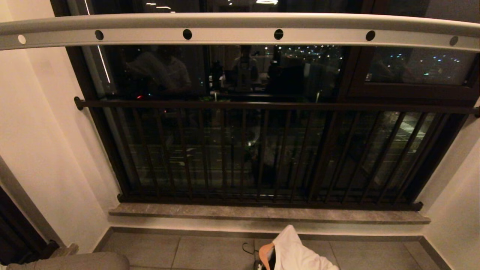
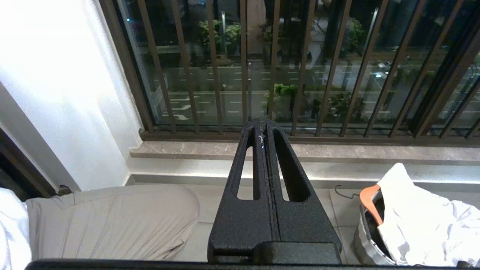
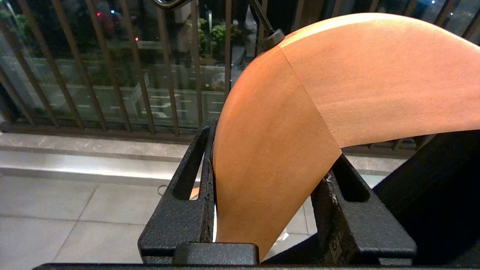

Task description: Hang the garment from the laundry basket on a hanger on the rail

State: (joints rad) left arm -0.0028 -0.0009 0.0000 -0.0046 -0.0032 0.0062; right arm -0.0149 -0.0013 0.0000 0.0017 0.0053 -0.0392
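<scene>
The pale grey rail (image 1: 240, 32), with its row of round dark holes, runs across the top of the head view. Low on the floor stands the laundry basket (image 2: 360, 240), with a white garment (image 1: 296, 253) (image 2: 423, 225) heaped in it and an orange wooden hanger (image 1: 265, 255) (image 2: 369, 202) leaning on its rim. My right gripper (image 3: 270, 146) is shut on a second wooden hanger (image 3: 337, 86); its metal hook (image 3: 268, 32) points up. A dark shape (image 3: 431, 195) hangs beside that hanger. My left gripper (image 2: 262, 127) is shut and empty, left of the basket. Neither arm shows in the head view.
A dark brown barred window railing (image 1: 262, 150) and a stone sill (image 1: 262, 213) close off the far side. White walls stand on both sides. A grey cloth-covered form (image 2: 112, 221) lies low on the left, with tiled floor (image 1: 210, 251) between it and the basket.
</scene>
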